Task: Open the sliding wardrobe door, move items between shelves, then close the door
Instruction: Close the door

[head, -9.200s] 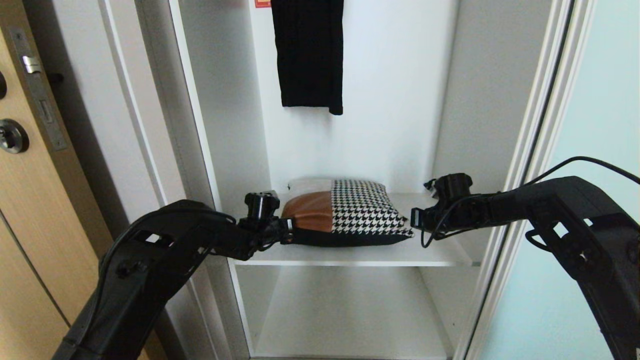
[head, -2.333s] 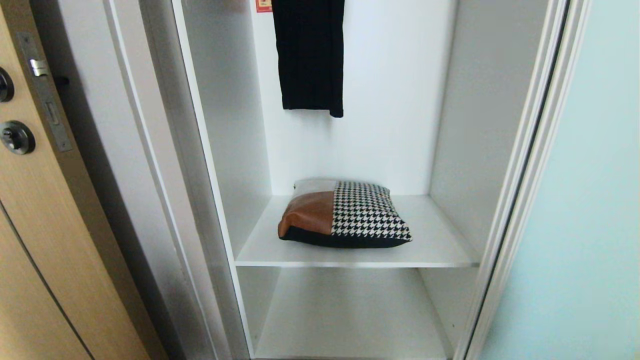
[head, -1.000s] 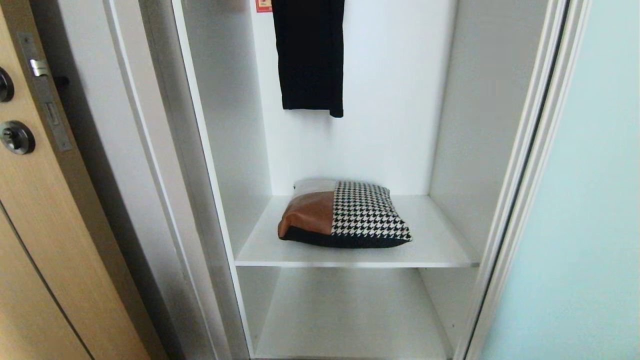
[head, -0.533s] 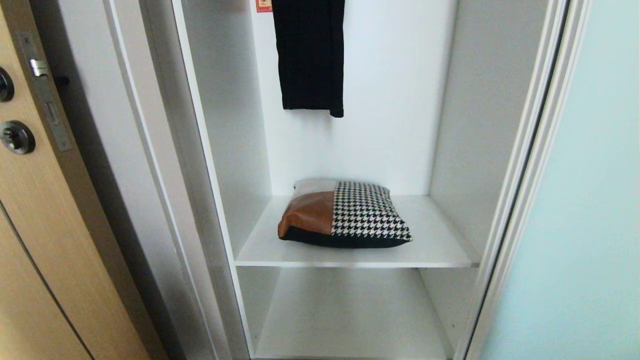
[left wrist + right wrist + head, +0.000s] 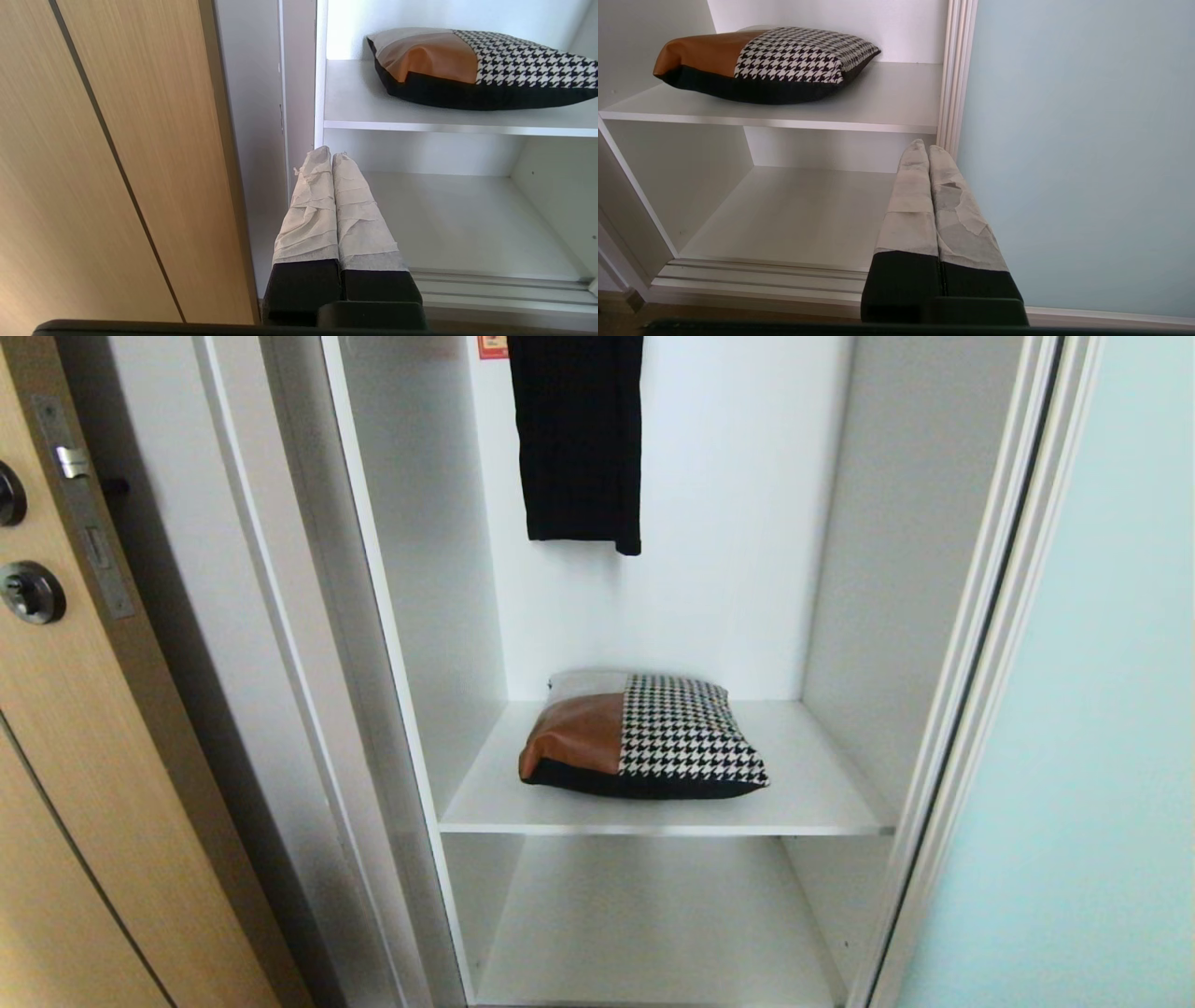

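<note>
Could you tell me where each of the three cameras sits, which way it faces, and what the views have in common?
Head view: high, facing forward and down into the open wardrobe; no arm shows.
Left wrist view: low, behind the shut left gripper, facing the wood door and lower shelf.
Right wrist view: low, behind the shut right gripper, facing the sliding wardrobe door.
All three show the cushion bag on the upper shelf.

Upper white shelf: flat board between white side walls, front edge straight. On it, one cushion-like bag, lying flat, set left of centre and towards the back wall; tan-brown leather to the left, houndstooth to the right, black underside against the board. Lower shelf: directly beneath, same width, plain white surface, in shadow towards the back.
</note>
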Robot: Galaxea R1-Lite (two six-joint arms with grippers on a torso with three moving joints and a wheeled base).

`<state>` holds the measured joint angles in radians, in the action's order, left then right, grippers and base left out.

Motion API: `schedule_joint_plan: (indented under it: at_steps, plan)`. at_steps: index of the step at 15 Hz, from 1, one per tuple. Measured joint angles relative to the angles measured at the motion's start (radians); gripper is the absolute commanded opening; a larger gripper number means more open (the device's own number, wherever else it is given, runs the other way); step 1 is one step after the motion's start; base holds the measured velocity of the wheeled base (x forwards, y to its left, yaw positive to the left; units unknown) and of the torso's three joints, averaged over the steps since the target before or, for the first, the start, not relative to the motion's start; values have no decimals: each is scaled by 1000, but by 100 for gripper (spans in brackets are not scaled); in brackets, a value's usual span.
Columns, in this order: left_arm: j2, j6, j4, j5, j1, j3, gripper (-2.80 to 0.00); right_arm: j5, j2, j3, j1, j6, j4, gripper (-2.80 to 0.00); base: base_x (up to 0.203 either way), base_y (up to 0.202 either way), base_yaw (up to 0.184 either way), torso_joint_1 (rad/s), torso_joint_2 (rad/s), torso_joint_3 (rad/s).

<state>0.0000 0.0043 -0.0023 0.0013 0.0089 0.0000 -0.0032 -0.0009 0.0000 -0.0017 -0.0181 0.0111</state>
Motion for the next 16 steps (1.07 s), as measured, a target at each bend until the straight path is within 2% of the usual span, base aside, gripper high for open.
schedule_joint_plan:
  at_steps: [16]
  plan:
    - [0, -3, 1, 2, 0, 0, -280, 0, 0, 0, 0, -1, -1, -280, 0, 0, 0, 0, 0, 0]
